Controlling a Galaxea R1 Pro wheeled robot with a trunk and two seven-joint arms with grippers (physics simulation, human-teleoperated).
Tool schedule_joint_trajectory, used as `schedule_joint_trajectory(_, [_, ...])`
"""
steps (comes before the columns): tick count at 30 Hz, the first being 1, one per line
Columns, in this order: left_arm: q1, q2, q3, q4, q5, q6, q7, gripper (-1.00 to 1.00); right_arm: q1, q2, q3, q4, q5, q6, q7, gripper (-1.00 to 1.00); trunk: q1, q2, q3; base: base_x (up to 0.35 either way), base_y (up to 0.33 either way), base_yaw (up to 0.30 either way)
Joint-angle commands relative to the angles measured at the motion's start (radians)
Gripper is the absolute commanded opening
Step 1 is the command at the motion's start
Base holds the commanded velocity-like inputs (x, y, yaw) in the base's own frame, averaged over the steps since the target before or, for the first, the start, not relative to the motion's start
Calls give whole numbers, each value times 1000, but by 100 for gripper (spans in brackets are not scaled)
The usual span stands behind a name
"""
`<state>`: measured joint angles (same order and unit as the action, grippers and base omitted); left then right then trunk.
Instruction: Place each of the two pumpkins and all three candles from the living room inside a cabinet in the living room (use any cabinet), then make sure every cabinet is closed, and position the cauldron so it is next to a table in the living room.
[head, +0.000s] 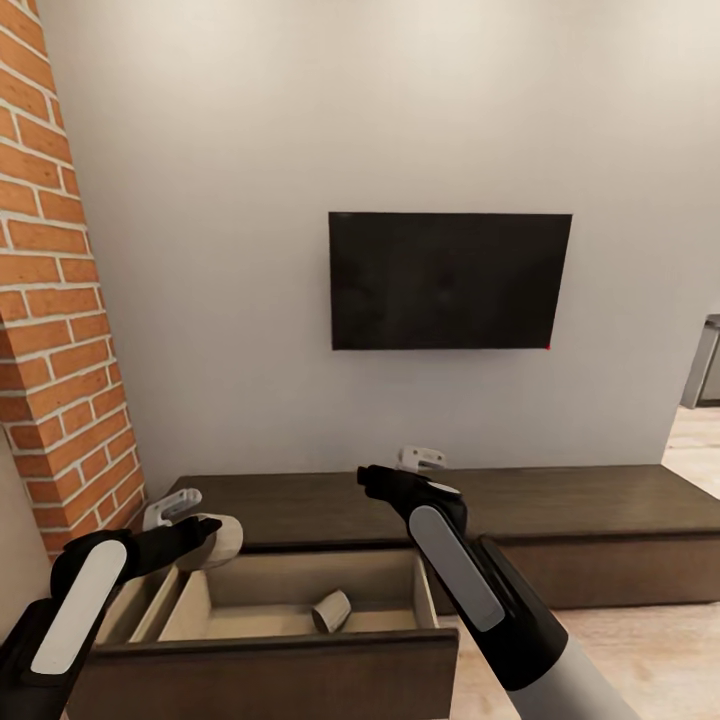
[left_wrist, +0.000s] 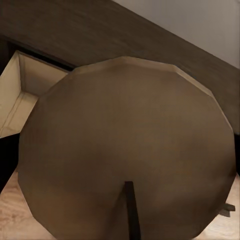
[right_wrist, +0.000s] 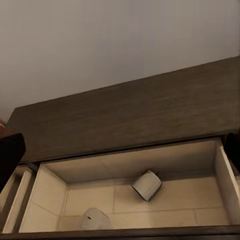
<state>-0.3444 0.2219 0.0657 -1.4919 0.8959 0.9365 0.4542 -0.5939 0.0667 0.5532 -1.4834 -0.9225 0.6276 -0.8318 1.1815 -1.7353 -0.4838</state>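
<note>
Candle held (head: 218, 540): clamped in left gripper (head: 195, 520), above drawer's back-left corner.
Candles stowed (right_wrist: 147, 185): two lying on drawer floor, one mid, one near front.
Drawer (head: 425, 600): pulled out of cabinet (head: 600, 500).
Right gripper (head: 420, 462): above drawer's back edge; jaw state unclear.
Advice: lower well inside walls, then release.

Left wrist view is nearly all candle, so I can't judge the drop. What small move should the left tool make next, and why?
Probably ease the left tool slightly lower and toward the middle of the open drawer before releasing. Its candle hangs by the drawer's rear left corner, near the side wall, while another candle lies further right.
</note>
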Motion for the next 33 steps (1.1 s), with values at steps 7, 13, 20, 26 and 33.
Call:
schedule_joint_trajectory(7, [-1,1,0,2,12,2,9,-100,-1,1,2,-1,-7,3,-9,100,0,-1,-1,249,40,0])
schedule_joint_trajectory(13, [-1,1,1,2,12,2,9,-100,-1,3,1,-1,-7,3,-9,100,0,-1,-1,314,2,0])
schedule_joint_trajectory(20, [-1,1,0,2,11,2,9,-100,-1,4,2,-1,-7,3,-9,100,0,-1,-1,57,-24,0])
schedule_joint_trajectory(26, [-1,0,0,2,11,2,9,-100,-1,3,2,0,-7,3,-9,100,0,-1,-1,3,-230,0])
schedule_joint_trajectory(33, [-1,-1,0,2,12,2,8,-100,-1,2,1,0,-7,3,-9,100,0,-1,-1,-14,-221,0])
